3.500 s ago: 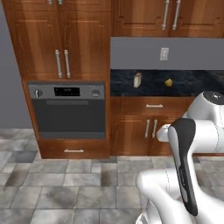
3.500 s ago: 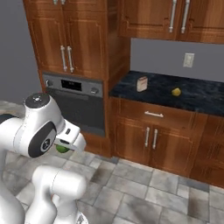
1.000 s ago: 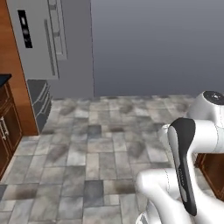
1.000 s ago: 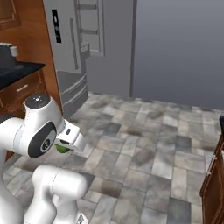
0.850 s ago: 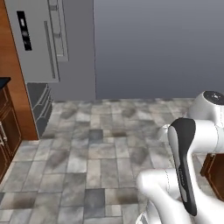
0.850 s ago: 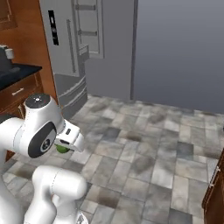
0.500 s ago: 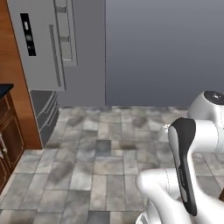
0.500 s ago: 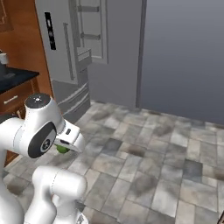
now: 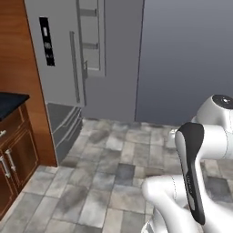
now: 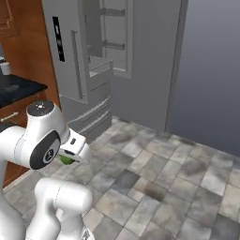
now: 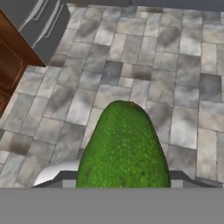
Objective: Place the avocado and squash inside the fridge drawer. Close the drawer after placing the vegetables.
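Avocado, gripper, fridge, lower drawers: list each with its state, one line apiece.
avocado: held at the hand, off the floor, above the grey tiles.
gripper: shut on the avocado, judging by the hand view; fingertips hidden.
fridge: door open, shelves showing inside.
lower fridge drawers: pushed in, flat fronts flush.
wooden cabinet doors: closed.

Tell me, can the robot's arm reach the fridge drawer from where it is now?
Probably not yet. The gripper is tucked close to the robot's body, holding the avocado, and a wide stretch of tiled floor lies between it and the fridge.
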### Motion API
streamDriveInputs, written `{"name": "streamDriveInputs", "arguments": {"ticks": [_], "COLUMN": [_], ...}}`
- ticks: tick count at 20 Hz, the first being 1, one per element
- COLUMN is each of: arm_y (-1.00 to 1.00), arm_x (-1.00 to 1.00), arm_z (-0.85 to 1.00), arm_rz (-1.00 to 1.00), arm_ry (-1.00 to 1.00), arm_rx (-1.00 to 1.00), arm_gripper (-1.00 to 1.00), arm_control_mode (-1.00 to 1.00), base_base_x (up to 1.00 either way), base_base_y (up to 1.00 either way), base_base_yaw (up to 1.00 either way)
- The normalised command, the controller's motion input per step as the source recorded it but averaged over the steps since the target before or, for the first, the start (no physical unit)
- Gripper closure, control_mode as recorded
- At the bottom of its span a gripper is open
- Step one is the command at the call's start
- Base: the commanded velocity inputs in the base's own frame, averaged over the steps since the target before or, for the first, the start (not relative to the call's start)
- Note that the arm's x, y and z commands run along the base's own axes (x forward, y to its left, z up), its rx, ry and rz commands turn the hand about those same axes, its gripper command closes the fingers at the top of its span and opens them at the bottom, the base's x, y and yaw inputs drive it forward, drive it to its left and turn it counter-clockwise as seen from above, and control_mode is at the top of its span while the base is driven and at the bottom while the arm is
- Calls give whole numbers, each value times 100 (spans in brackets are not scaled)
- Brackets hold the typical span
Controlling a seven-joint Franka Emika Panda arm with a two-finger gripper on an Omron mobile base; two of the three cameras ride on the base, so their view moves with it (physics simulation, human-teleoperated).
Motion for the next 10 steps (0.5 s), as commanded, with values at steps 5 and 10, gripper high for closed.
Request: {"name": "streamDriveInputs", "arguments": {"ticks": [5,10], "arm_y": [0,0], "arm_x": [0,0], "arm_z": [0,0], "arm_rz": [0,0], "arm_ry": [0,0], "arm_rx": [0,0], "arm_gripper": [100,100], "arm_control_mode": [100,100], "base_base_x": [100,100], "base_base_y": [-49,-50], "base_base_yaw": [39,40]}}
